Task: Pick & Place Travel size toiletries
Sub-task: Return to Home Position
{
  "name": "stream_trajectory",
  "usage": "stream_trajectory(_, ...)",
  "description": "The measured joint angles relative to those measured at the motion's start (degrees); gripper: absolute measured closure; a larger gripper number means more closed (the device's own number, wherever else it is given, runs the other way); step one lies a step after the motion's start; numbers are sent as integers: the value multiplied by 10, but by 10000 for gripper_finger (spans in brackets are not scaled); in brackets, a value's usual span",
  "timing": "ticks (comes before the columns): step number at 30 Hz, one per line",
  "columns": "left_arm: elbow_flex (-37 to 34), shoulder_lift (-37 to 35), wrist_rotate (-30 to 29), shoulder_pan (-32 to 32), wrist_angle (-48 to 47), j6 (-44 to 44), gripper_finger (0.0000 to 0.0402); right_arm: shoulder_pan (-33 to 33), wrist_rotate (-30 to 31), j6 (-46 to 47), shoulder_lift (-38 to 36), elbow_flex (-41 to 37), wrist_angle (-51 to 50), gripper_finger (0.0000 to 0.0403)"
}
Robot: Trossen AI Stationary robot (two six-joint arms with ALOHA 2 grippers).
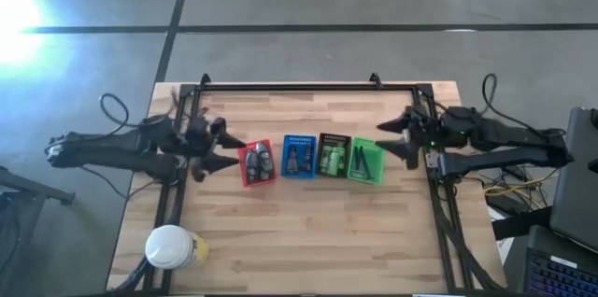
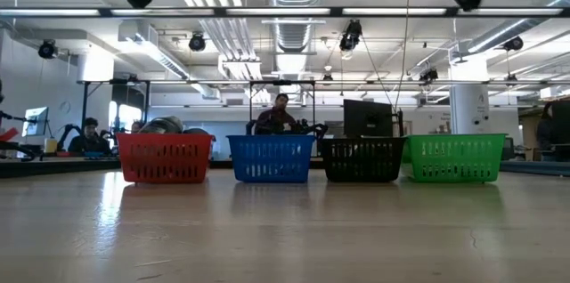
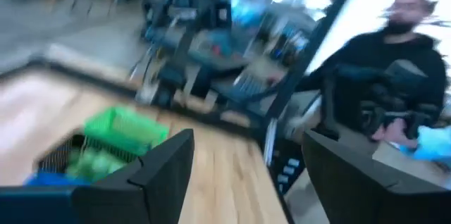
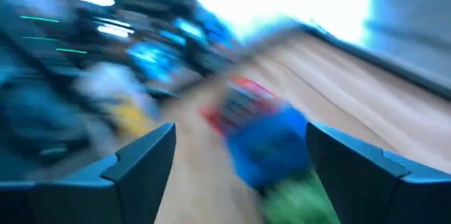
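Observation:
Four small baskets stand in a row on the table: red [image 1: 257, 163], blue [image 1: 299, 156], black [image 1: 334, 155] and green [image 1: 366, 162]. Dark grey toiletries lie in the red basket, dark little bottles in the blue, bright green bottles [image 1: 333, 160] in the black, thin black sticks [image 1: 362, 159] in the green. My left gripper [image 1: 232, 150] hovers just left of the red basket, open and holding nothing. My right gripper [image 1: 392, 138] hovers just right of the green basket, open and holding nothing. In the low view both grippers show only at the top edge.
A large yellow container with a white top [image 1: 174, 247] stands near the table's near left corner. A black frame [image 1: 308, 87] runs along the far edge and both sides. Bare wood lies in front of the baskets. People sit in the room beyond the table.

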Motion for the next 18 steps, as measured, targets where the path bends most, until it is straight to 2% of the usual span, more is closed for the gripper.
stream_trajectory(3,-69,-64,39,27,67,23,133,-21,-99,-57,-30,-70,182,98)
stream_trajectory(5,-114,-107,44,41,85,26,132,-36,-129,-51,-48,-127,271,103)
stream_trajectory(9,-181,-196,47,60,96,24,131,-50,-135,-10,-75,-240,413,114)
stream_trajectory(15,-239,-318,45,69,68,37,131,-50,-135,16,-98,-367,574,129)
stream_trajectory(18,-259,-343,40,70,32,35,131,-50,-129,30,-102,-417,626,136)
